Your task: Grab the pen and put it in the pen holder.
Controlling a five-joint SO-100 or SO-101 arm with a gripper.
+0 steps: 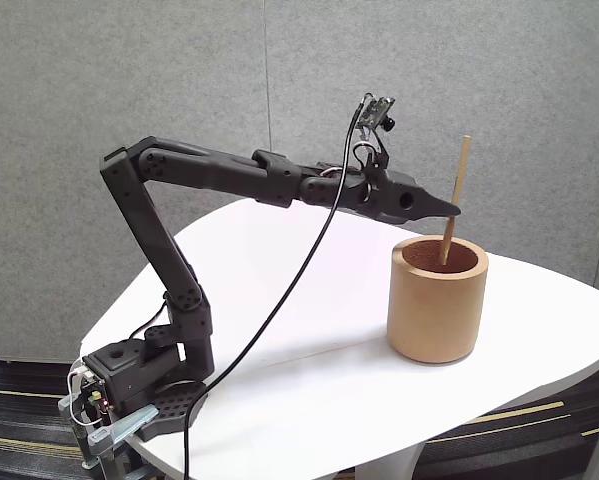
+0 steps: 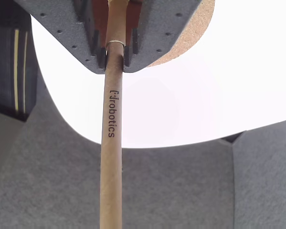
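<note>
A thin tan pen (image 1: 459, 170) stands nearly upright, its lower end inside the mouth of the pen holder (image 1: 437, 300), a thick-walled tan cup on the right of the white table. My black gripper (image 1: 451, 210) is shut on the pen just above the cup's rim. In the wrist view the pen (image 2: 112, 143) runs from my gripper (image 2: 115, 56) down the frame and carries dark printed lettering. The two fingertips (image 2: 100, 57) press on its sides. A cork-like part of the pen holder (image 2: 200, 28) shows behind the jaws at upper right.
The white rounded table (image 1: 299, 360) carries the arm's base (image 1: 129, 390) at its left front corner. A black cable (image 1: 279, 300) hangs from the wrist camera down to the table edge. Grey partition walls stand behind, and striped dark carpet lies below.
</note>
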